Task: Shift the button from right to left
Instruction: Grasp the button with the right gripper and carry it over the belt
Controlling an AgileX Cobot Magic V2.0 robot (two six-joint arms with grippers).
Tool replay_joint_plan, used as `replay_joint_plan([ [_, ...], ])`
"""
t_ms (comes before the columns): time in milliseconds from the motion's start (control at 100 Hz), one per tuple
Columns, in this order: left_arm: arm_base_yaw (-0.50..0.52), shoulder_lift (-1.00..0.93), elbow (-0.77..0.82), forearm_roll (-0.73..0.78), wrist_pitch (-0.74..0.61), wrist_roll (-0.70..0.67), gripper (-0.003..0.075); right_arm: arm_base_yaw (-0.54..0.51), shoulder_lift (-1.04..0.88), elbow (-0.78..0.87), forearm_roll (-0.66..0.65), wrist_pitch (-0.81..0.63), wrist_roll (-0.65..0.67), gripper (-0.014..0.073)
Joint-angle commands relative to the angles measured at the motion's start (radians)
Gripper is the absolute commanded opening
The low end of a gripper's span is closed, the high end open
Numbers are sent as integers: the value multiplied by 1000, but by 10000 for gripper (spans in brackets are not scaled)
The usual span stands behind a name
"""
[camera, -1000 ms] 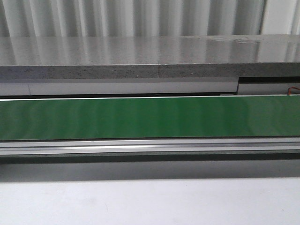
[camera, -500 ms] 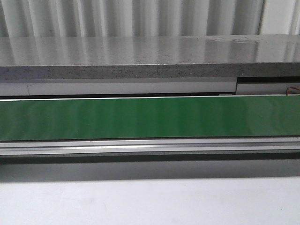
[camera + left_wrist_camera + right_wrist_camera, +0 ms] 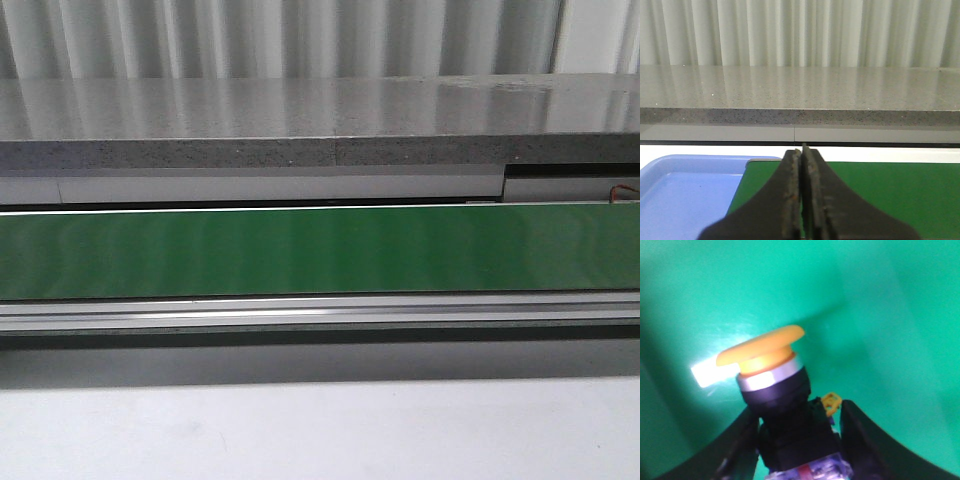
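Overhead, grey stone shelf (image 3: pixel 300 125) spans green belt (image 3: pixel 320 252).

Both grippers are showing matte black, curved fingers: the left gripper (image 3: pixel 802 200) is displaying worn, rust-flecked inner pads, the right gripper (image 3: pixel 800 440) smooth tapering fingers.

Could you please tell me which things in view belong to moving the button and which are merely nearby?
Job:
- yellow-orange mushroom-capped push button, between the right gripper fingers
- left gripper, shut and empty

Nearby:
- green conveyor belt
- light blue plastic tray
- grey speckled stone counter
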Motion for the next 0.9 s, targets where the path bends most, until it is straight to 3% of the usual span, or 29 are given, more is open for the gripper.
replay_joint_plan([
  [0,-5,-34,25,-2,-80,-10,-20,1,-114,-33,26,5,-10,199],
  [310,-5,-34,25,-2,-80,-10,-20,121,-228,-33,195,107,-139,199],
  [530,-5,-34,25,-2,-80,-10,-20,235,-222,10,199,117,-151,226],
  [890,-5,-34,25,-2,-80,-10,-20,260,-221,26,202,131,-155,576],
])
